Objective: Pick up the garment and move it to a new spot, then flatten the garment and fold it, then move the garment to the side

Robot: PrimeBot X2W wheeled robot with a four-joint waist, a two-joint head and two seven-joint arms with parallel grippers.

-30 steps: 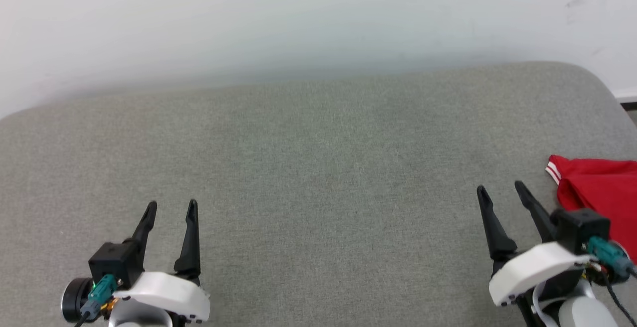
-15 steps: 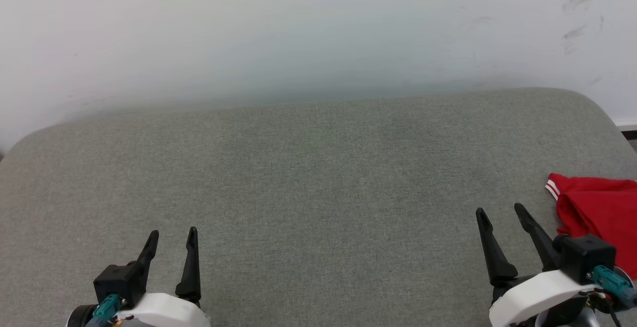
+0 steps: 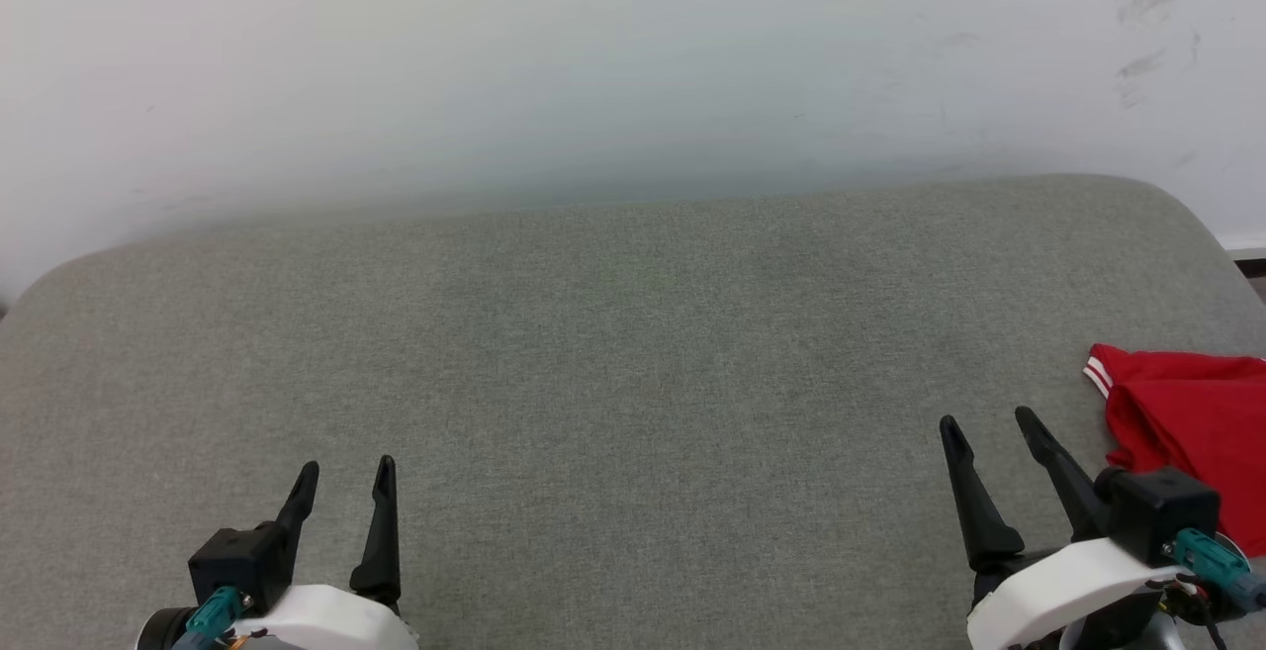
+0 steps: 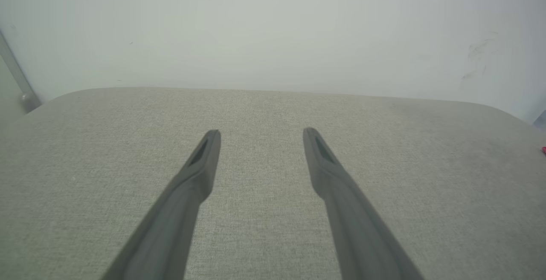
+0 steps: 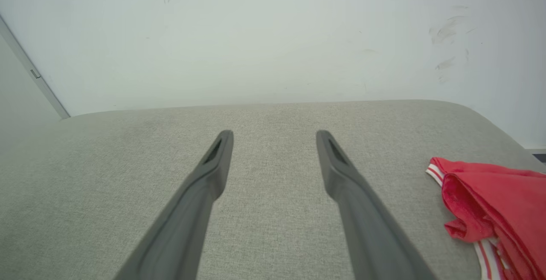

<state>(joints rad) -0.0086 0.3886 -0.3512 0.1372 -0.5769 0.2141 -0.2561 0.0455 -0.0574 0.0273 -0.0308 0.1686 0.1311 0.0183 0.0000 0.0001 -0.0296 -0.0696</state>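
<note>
The garment (image 3: 1192, 432) lies bunched at the right edge of the grey cushioned surface, red with a red-white striped trim at its far-left corner; its lettering and white sleeves are hidden. The right wrist view has the garment (image 5: 495, 203) at the lower right, folded over itself. My right gripper (image 3: 984, 422) stands open just left of the garment, apart from it, its fingers (image 5: 341, 173) spread over bare fabric. My left gripper (image 3: 346, 467) is open at the lower left, far from the garment, with nothing between its fingers (image 4: 204, 160).
The grey cushioned surface (image 3: 613, 383) spreads wide between the grippers and ends at a white wall (image 3: 593, 56) behind. Its right edge curves off by the garment, with a strip of dark floor (image 3: 1254, 279) beyond. A pale door frame (image 5: 34, 75) stands at the far left.
The camera tilted up between the earliest frame and now, so the whole picture slid down. Since half a second ago the right gripper has edged slightly left; the garment lies still.
</note>
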